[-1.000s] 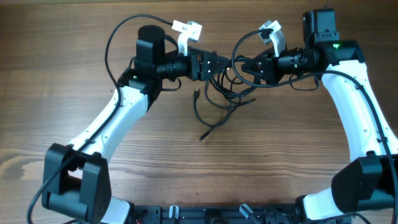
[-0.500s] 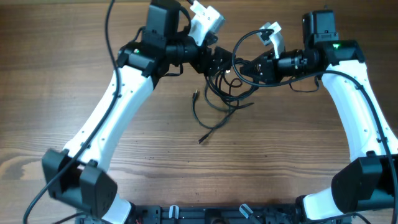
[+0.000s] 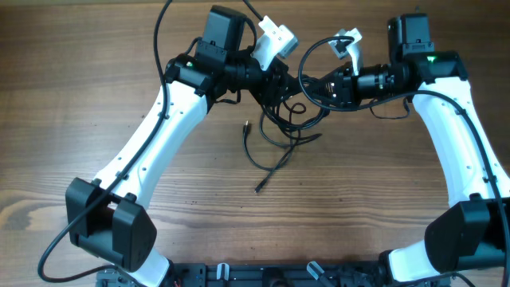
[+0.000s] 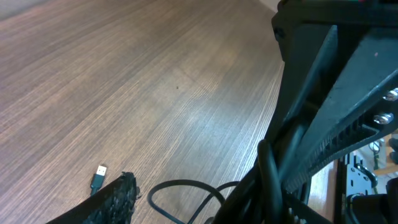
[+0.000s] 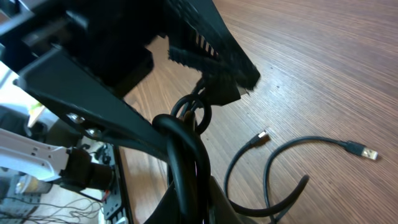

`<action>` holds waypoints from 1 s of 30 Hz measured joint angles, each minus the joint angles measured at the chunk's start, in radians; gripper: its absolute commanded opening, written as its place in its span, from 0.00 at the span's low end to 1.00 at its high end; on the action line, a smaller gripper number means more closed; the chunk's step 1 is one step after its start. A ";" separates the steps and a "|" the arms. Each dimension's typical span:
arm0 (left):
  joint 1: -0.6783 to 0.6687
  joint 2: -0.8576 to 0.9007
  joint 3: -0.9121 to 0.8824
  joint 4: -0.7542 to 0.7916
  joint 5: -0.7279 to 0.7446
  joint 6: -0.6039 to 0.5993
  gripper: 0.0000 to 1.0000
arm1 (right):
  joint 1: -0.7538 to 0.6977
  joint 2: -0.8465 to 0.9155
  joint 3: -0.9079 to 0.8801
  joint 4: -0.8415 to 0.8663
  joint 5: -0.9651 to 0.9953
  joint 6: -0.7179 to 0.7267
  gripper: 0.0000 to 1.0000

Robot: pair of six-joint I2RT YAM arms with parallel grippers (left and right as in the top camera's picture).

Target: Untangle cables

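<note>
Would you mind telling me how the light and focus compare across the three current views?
Overhead: even, soft light, cables sharp against the table, faint shadows only. Left wrist: a pale sheen on the wood, the plug crisp, the nearest cables soft. Right wrist: the close bundle of cables blurred, the far plug in focus.

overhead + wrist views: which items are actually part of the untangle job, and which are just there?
Job:
- thin black cables with metal plug ends, bunched between the arms
- left gripper and right gripper, both at the bunch

Not the job:
- brown wooden table
- thicker black wires fixed to the white arms
</note>
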 measured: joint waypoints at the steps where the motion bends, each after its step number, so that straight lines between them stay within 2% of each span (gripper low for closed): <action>1: -0.001 0.000 0.000 -0.001 0.003 0.005 0.31 | 0.000 0.000 0.000 0.002 -0.003 0.000 0.04; 3: -0.007 0.001 0.000 0.000 0.010 0.002 0.11 | -0.001 0.000 0.000 0.004 -0.002 0.001 0.04; 4: -0.013 0.001 0.000 0.001 0.023 0.010 0.04 | -0.002 0.000 0.000 0.005 -0.002 0.001 0.05; 6: -0.021 0.001 0.000 0.000 0.027 0.014 0.04 | -0.009 0.000 0.000 0.016 -0.001 0.009 0.27; 8: -0.023 0.003 0.000 0.011 0.027 0.006 0.04 | -0.012 0.000 0.000 0.030 0.000 0.034 0.58; 9: -0.023 0.006 0.000 0.031 0.019 -0.012 0.04 | -0.008 0.000 0.000 0.050 0.008 0.071 0.70; 10: -0.021 0.009 0.000 0.043 0.009 -0.035 0.04 | -0.004 0.000 0.000 0.064 0.027 0.108 0.76; 12: -0.020 0.013 0.000 0.071 -0.049 -0.115 0.04 | 0.001 0.000 0.000 0.109 0.122 0.226 0.80; 17: -0.020 0.015 0.000 0.077 -0.327 -0.413 0.04 | 0.001 0.000 0.000 0.138 0.393 0.487 0.81; 20: -0.020 0.015 0.000 0.073 -0.489 -0.642 0.04 | 0.001 0.000 0.000 0.154 0.481 0.584 0.81; 22: -0.018 0.015 0.000 0.073 -0.541 -0.792 0.04 | 0.001 0.000 0.000 0.163 0.499 0.620 0.79; 24: -0.018 0.015 0.000 0.073 -0.563 -0.924 0.04 | 0.000 0.000 0.000 0.174 0.441 0.621 0.76; 28: -0.018 0.015 0.000 0.073 -0.585 -1.311 0.04 | 0.000 0.000 0.000 0.175 0.288 0.620 0.67; 30: -0.019 0.015 0.000 0.073 -0.586 -1.451 0.04 | 0.000 0.000 0.000 0.175 0.250 0.639 0.57</action>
